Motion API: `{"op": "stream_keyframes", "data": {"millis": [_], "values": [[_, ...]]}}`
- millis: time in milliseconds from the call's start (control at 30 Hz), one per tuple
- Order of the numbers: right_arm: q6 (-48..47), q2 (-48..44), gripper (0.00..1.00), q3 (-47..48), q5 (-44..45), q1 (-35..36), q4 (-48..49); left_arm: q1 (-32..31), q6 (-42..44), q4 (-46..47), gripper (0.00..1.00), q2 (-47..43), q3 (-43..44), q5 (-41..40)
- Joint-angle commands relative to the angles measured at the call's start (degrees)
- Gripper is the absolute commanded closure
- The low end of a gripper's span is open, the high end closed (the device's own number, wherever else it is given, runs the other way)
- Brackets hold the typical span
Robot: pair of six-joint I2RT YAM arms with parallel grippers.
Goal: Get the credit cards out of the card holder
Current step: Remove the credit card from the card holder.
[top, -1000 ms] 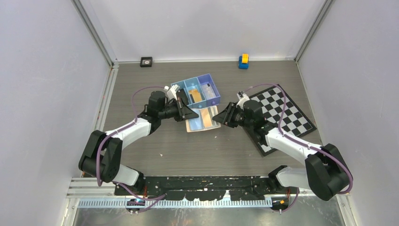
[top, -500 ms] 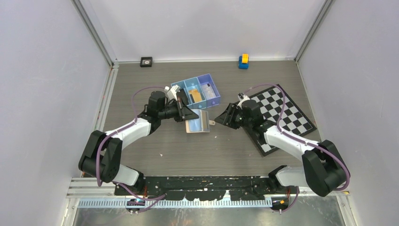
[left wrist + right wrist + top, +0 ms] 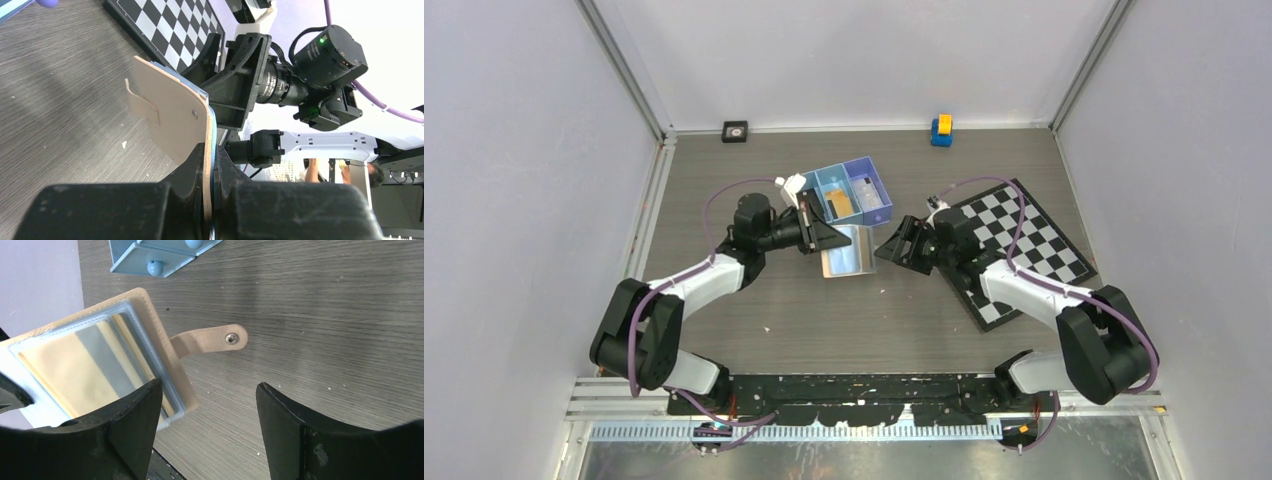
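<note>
Baring clear sleeves [image 3: 135, 325], tan card holder [image 3: 170, 115]; orange-tan credit card [image 3: 55, 370] inside.

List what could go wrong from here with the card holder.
1. The left tool pinches only one edge of the card holder, so it may pivot or slip.
2. The open right tool sits at the holder's corner and could grab the clear sleeves rather than a credit card.
</note>
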Motion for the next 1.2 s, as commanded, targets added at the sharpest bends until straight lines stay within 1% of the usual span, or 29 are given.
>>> {"op": "stream_keyframes", "data": {"millis": [0, 100, 133, 167, 233, 300, 433, 633, 767, 867, 967, 1167], "values": [[1.68, 0.03, 0.27, 0.91, -0.94, -1.54, 1.8, 0.02, -1.34, 6.93, 1.0, -4.2, -0.87, 1.37], [2.82, -0.23, 0.32, -0.02, -1.11, -2.88, 2.74, 0.23, -1.1, 7.06, 1.0, -5.72, -1.84, 0.03], [3.47, -0.35, 0.33, -0.48, -1.87, -3.44, 3.85, 0.4, -1.08, 6.88, 1.0, -6.19, -2.03, -0.25], [4.3, -0.56, 0.32, -1.41, -3.76, -4.14, 6.23, 0.52, -1.07, 6.8, 1.0, -6.5, -2.16, -0.44], [7.21, -1.27, 0.26, -4.75, -8.85, -4.83, 16.04, 0.63, -1.5, 6.85, 1.0, -6.56, -2.14, -0.54], [9.65, -2.39, 0.16, -8.03, -11.66, -4.86, 24.17, 0.84, -3.32, 9.67, 1.0, -5.8, -2.63, 0.04], [12.34, -5.32, 0.14, -11.69, -14.42, -4.81, 34.44, 1.16, -7.83, 15.39, 1.0, -4.77, -3.01, 1.9], [17.85, -5.86, 0.13, -15.22, -18.21, -4.82, 49.56, 1.16, -9.87, 17.29, 1.0, -5.63, -3.24, 2.51], [19.24, -3.5, 0.13, -14.71, -19.16, -4.57, 51.84, 1.16, -13.1, 21.93, 1.0, -4.76, -3.48, 3.5], [21.4, -1.09, 0.13, -15.36, -19.6, -4.3, 58.12, 1.16, -16.57, 27.05, 1.0, -3.27, -3.51, 4.54], [21.86, 0.49, 0.13, -14.97, -19.69, -4.28, 58.62, 1.16, -19.27, 31.75, 1.0, -1.9, -3.86, 5.05], [21.1, 0.87, 0.12, -14.94, -19.01, -4.28, 57.1, 1.23, -18.83, 31.04, 1.0, -3.13, -3.95, 4.94]]}}
